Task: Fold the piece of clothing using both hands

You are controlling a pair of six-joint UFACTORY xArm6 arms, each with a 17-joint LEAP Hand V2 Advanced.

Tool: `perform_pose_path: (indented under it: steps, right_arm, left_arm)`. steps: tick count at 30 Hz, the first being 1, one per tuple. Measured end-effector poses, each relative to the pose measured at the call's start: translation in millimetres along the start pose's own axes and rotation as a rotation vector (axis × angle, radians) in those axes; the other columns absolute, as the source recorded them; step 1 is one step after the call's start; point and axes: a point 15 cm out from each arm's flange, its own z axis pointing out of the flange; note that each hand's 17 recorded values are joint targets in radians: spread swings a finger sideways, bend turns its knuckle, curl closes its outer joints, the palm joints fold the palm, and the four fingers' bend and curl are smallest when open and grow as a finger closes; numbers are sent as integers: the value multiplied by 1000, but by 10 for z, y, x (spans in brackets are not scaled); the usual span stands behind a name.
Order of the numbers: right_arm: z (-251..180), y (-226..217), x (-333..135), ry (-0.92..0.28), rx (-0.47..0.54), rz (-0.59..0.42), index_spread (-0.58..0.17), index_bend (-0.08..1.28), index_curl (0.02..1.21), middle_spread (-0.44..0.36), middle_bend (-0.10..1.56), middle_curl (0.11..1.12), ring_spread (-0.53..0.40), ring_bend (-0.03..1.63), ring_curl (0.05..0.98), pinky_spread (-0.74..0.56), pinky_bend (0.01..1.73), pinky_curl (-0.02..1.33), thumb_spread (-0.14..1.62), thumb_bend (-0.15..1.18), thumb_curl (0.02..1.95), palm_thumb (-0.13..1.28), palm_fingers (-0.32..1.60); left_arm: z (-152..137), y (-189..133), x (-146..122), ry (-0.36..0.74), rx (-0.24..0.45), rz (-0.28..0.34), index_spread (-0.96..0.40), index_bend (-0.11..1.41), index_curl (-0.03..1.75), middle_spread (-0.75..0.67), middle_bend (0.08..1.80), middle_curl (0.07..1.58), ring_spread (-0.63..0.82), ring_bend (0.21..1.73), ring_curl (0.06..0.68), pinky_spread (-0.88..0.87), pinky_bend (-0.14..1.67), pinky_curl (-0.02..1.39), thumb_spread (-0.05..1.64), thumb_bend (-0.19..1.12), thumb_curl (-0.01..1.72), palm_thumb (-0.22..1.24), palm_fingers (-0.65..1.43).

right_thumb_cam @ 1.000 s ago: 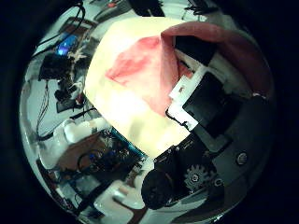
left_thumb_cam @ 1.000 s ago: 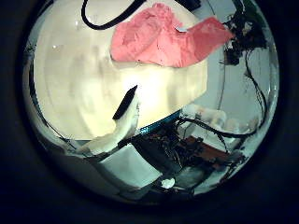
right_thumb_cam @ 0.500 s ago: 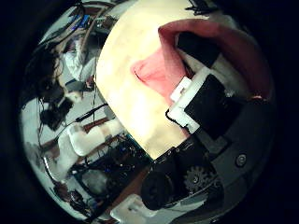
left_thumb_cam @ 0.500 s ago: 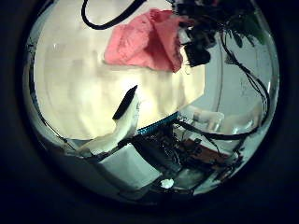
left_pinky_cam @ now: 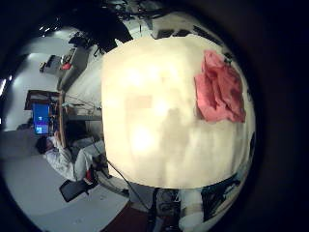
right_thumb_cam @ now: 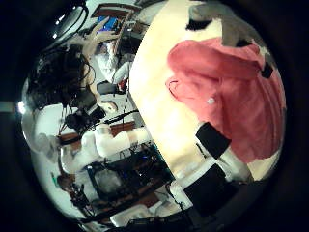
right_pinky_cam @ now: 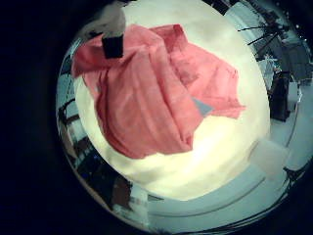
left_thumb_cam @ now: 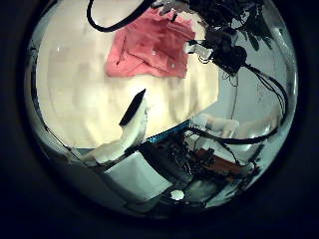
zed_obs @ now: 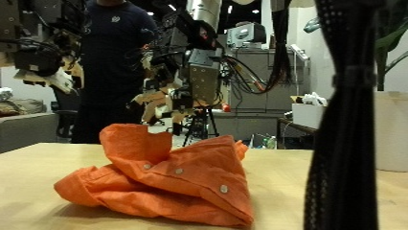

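Wooden table (zed_obs: 38, 163): orange shirt (zed_obs: 166, 177) lay bunched (unfolded); one hand (zed_obs: 172, 81) hovered just above it, fingers loosely spread, holding nothing; other hand's state unclear.

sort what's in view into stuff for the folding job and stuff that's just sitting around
For the job: orange garment, crumpled on the table; left hand; right hand.
Just there: equipment behind the table, off its surface.
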Motion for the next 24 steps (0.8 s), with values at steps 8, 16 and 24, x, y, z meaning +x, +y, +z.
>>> perform_pose_path:
  steps: [8,16,24]
  right_arm:
    - [-854,249,-279,72,117,-39,-419,177,418,71,283,393,199,513,326,423,713,495,1053,-25,507,761,-70]
    - [-1475,1321,-484,131,-6,60,-368,161,355,95,230,357,247,368,267,459,534,391,1037,-21,489,795,-47]
    - [-1545,2285,-519,153,-32,198,-347,153,299,106,184,331,267,302,246,451,483,351,1046,-28,452,760,-30]
  left_arm:
    - [-48,53,43,-3,7,3,8,189,411,117,188,339,471,273,209,330,193,275,1085,-22,289,395,279]
    - [-283,117,201,-7,33,18,7,187,411,132,184,335,474,281,211,331,196,280,1084,-22,289,393,272]
    - [-407,219,657,4,16,65,5,186,407,143,182,328,473,291,215,336,199,289,1082,-22,290,393,267]
